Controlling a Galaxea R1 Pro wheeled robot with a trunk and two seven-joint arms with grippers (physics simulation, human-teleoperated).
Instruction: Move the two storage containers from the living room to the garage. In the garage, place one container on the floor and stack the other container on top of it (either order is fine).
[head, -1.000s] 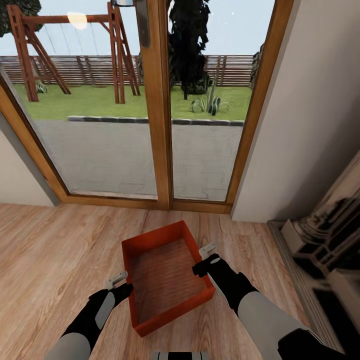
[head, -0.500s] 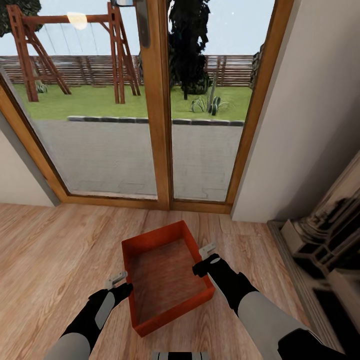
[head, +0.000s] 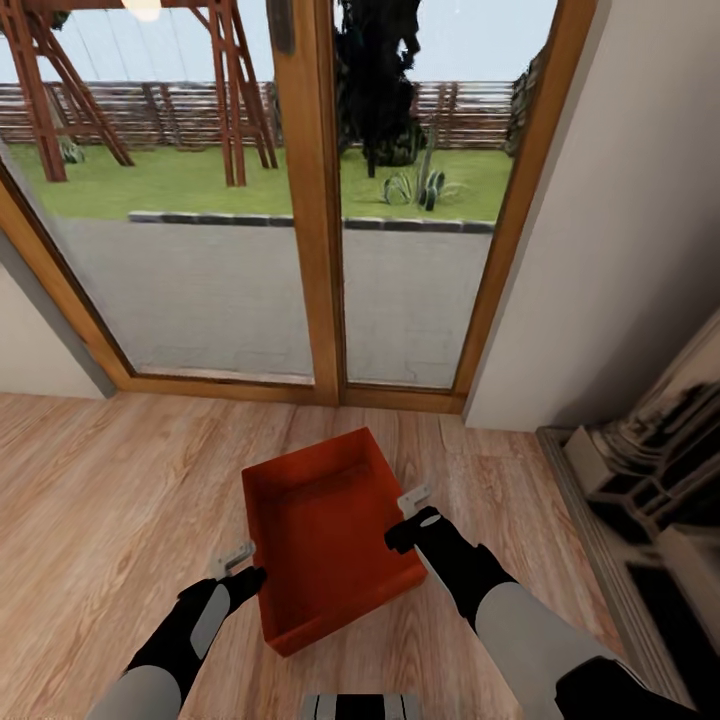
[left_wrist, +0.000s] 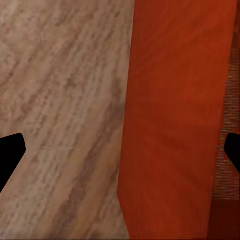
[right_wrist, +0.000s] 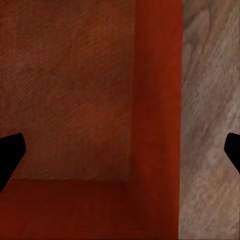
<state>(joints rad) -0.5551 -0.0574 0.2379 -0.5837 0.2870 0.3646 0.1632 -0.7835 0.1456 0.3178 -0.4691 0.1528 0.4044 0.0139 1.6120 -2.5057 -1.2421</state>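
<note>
Your left end effector (head: 243, 562) straddles the left wall of the storage container (head: 325, 535), and your right end effector (head: 408, 510) straddles the right wall; in both wrist views the dark fingertips (left_wrist: 10, 152) stand wide at the frame edges with the orange wall between them, so both read as released, not clamped. The container sits between the two arms over the light wood-plank floor (head: 100, 500) of the living room, just inside the wood-framed glass doors (head: 315, 200); whether it rests on the planks or is slightly raised cannot be told. Judgement: the grasp is not yet secured. If you lift now with fingers apart, the walls will slide through and the bin will stay or drop. The walls are low and thin, so an uneven closure or unequal lift between arms could tilt or twist the bin loose. The dark cabinet (head: 650, 480) at the right and the beige wall (head: 620, 250) crowd any turn toward the garage.
</note>
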